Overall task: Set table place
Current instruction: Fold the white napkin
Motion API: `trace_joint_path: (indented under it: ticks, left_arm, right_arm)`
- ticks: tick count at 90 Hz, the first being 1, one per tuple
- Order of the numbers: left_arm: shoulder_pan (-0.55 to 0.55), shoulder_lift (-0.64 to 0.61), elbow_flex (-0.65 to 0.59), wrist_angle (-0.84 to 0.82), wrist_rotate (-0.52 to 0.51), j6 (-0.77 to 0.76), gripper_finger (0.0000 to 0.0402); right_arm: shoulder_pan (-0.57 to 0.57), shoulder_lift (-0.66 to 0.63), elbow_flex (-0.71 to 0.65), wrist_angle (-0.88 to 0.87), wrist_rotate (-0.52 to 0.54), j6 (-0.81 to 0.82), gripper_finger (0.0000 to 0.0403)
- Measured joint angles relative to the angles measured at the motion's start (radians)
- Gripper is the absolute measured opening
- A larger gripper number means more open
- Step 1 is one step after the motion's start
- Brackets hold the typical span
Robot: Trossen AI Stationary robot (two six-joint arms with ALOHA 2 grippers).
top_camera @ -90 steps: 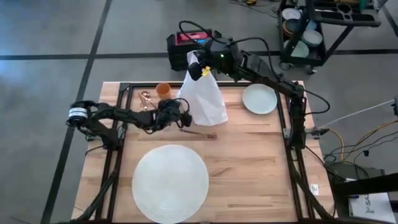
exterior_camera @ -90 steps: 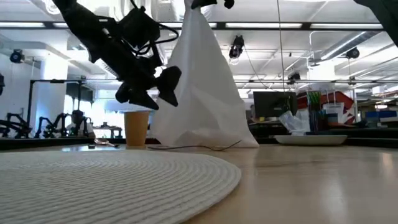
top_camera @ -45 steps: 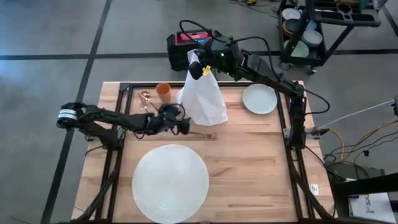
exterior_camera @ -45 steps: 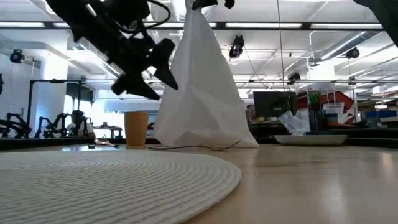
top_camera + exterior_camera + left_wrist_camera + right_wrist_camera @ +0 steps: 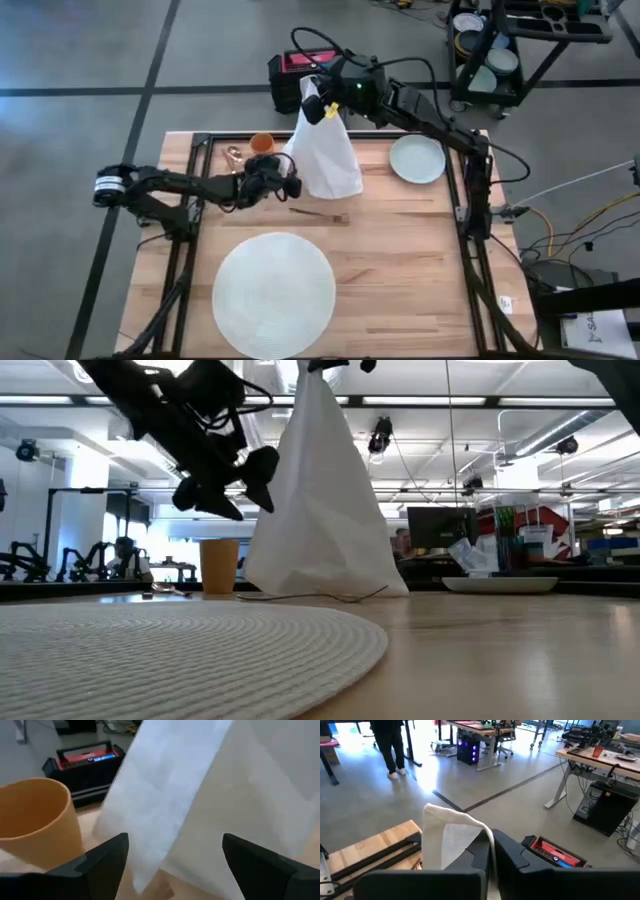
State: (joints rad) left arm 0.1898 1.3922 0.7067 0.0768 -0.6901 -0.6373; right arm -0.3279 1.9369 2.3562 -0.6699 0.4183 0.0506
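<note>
A white cloth [image 5: 327, 155] hangs in a cone from my right gripper [image 5: 320, 106], which is shut on its top at the table's far side. Its lower edge [image 5: 325, 588] rests on the table. My left gripper [image 5: 287, 186] hovers open just left of the cloth's lower part, its fingers [image 5: 107, 862] wide apart and facing the cloth [image 5: 200, 805]. The round white mat [image 5: 273, 295] lies at the near left. A pale plate [image 5: 417, 158] sits at the far right, and a fork [image 5: 320, 213] lies near the cloth. My right gripper pinches the cloth's top edge [image 5: 481, 834] between its two shut fingers. The cloth hangs below them and widens downward, with its bottom edge on the table. Whether my left gripper touches the cloth cannot be told.
An orange cup [image 5: 262, 143] stands at the far left beside a small copper-coloured utensil [image 5: 235, 155]. A black and red box [image 5: 300, 70] sits on the floor beyond the far edge. A black frame rail [image 5: 460, 200] runs around the table.
My left gripper has risen a little beside the cloth. It swung toward the table's near edge, then came back toward the far edge and the cloth's left side. The cloth stays hanging from my right gripper.
</note>
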Motion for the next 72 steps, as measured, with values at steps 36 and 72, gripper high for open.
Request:
trace_joint_path:
  ticks: [36,72]
  left_arm:
    - [0.021,0.08,0.0,0.14,0.007,0.0,0.031]
    - [0.02,0.098,0.042,0.185,0.027,-0.026,0.031]
  right_arm:
    - [-0.003,0.0,0.0,-0.001,-0.002,-0.003,0.0]
    - [-0.006,0.0,0.0,0.001,-0.002,-0.004,0.0]
